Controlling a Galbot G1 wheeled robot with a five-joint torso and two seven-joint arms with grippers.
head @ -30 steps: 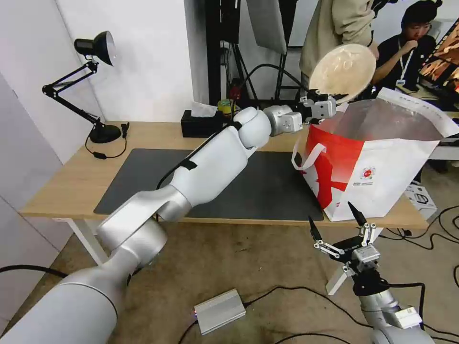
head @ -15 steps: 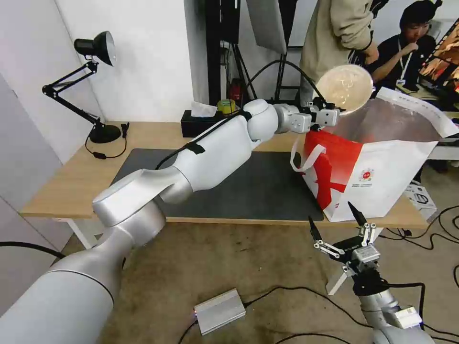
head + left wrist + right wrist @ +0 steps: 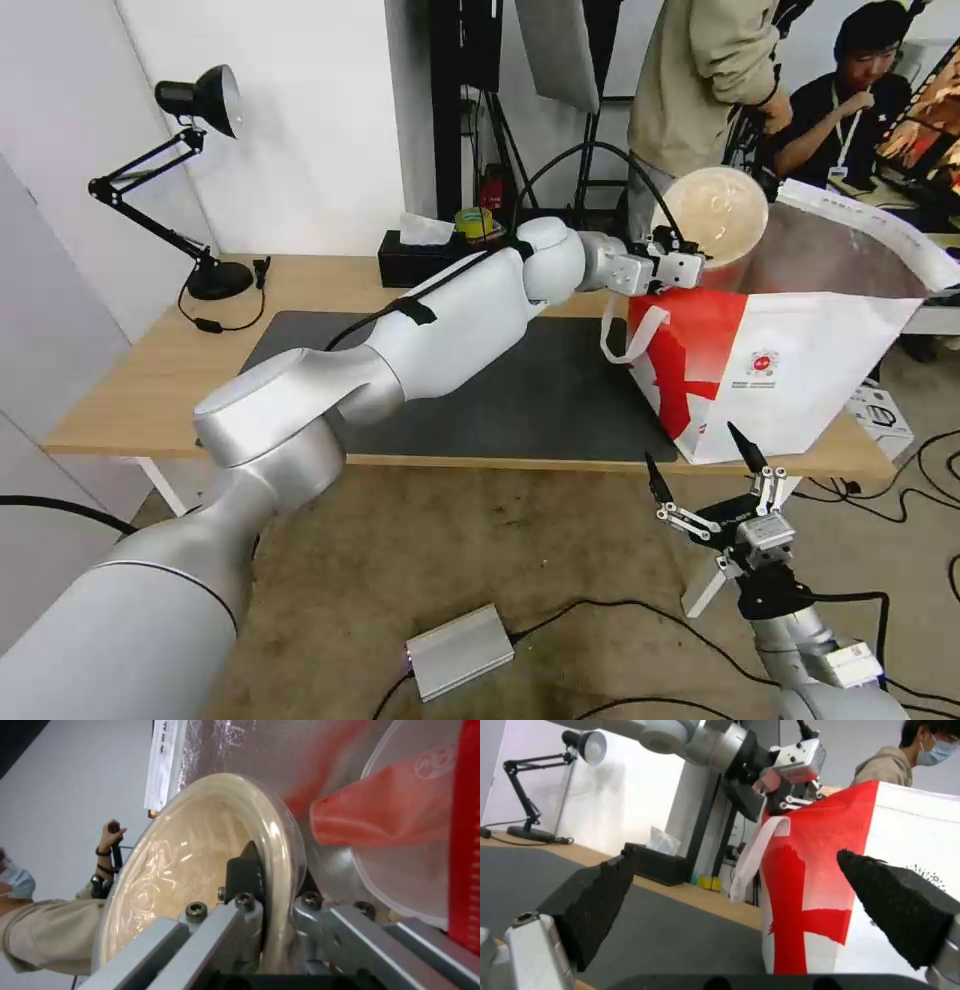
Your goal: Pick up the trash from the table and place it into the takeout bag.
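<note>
My left gripper [image 3: 683, 268] is shut on the rim of the beige shallow bowl [image 3: 716, 214], one of the pieces of trash, and holds it tilted on edge over the open mouth of the takeout bag [image 3: 790, 370]. In the left wrist view a black finger [image 3: 244, 867] presses the inside of the bowl [image 3: 190, 866]. Past it, a translucent red cup [image 3: 390, 813] with a whitish lid [image 3: 415, 862] lies against the foil lining [image 3: 280, 753]. The bag stands at the right end of the table [image 3: 140, 385]. My right gripper [image 3: 692, 447] hangs open above table height in front of the table's front edge, before the bag [image 3: 820, 843].
A black tissue box [image 3: 418, 263] and a black desk lamp [image 3: 195, 110] stand along the table's back. The dark mat [image 3: 560, 400] covers its middle. A silver box [image 3: 458, 650] and cables lie on the floor. People are behind the bag.
My left gripper has come down with the beige bowl from high above the bag to its mouth, and the bag's near rim has sagged. The right arm has not moved.
</note>
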